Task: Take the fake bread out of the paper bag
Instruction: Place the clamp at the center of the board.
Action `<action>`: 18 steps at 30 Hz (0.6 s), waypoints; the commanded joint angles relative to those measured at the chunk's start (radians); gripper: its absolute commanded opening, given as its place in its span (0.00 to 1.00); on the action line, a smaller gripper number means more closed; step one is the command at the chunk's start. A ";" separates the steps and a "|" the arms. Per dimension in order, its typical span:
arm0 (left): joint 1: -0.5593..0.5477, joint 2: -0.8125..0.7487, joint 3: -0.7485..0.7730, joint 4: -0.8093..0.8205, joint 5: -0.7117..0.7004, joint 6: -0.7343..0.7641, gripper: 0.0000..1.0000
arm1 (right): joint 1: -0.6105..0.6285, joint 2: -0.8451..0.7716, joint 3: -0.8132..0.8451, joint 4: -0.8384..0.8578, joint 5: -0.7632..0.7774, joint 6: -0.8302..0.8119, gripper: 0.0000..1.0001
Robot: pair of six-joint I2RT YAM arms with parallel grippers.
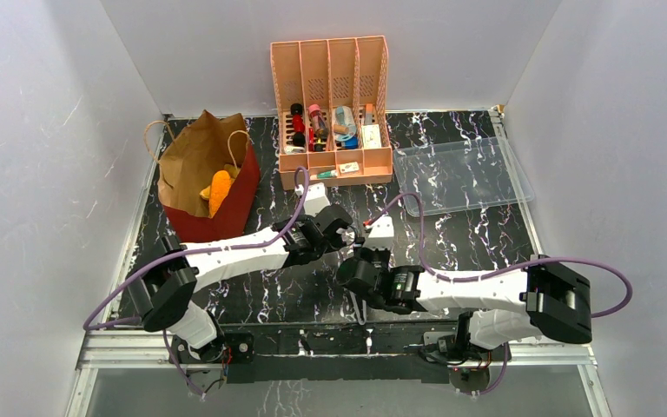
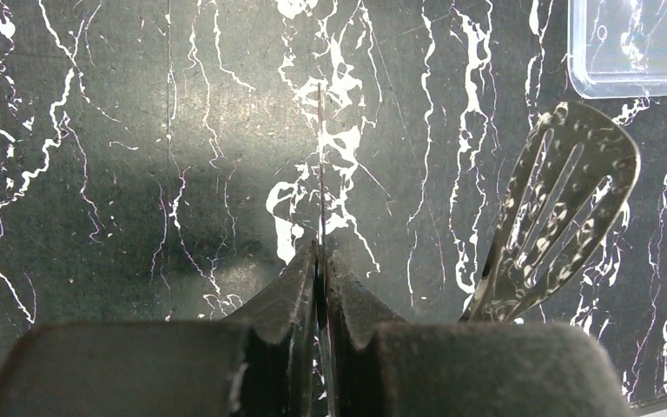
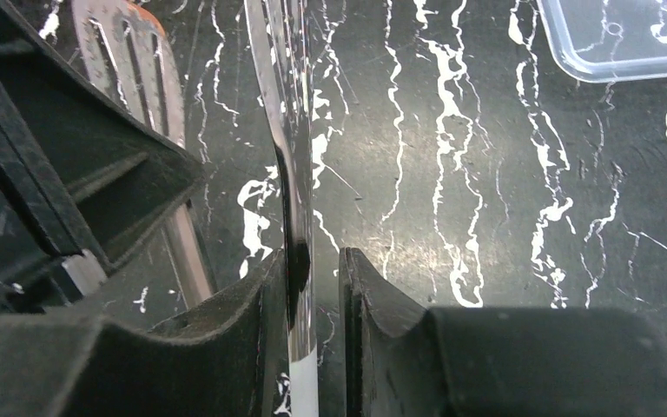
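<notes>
Lower middle of the overhead view, the right gripper [image 3: 313, 261] has its jaws narrowly apart around a shiny metal strip [image 3: 288, 156] lying against one finger; whether they pinch it cannot be told. The left gripper [image 2: 321, 252] has its jaws pressed on a thin metal edge [image 2: 320, 156], beside a slotted metal spatula head [image 2: 564, 200] whose handle is hidden. At upper left, an orange toy bread [image 1: 220, 191] shows in the open brown-and-red paper bag [image 1: 193, 156], whose inside is mostly hidden.
</notes>
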 commanded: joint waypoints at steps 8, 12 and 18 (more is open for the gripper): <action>-0.009 -0.049 0.020 -0.022 -0.046 0.021 0.00 | -0.074 0.073 0.037 0.138 -0.042 -0.102 0.24; -0.009 -0.071 0.016 -0.029 -0.062 0.021 0.00 | -0.099 0.087 0.040 0.151 -0.057 -0.110 0.00; -0.008 -0.128 0.013 -0.125 -0.187 0.019 0.00 | -0.162 0.034 0.041 0.133 -0.067 -0.131 0.00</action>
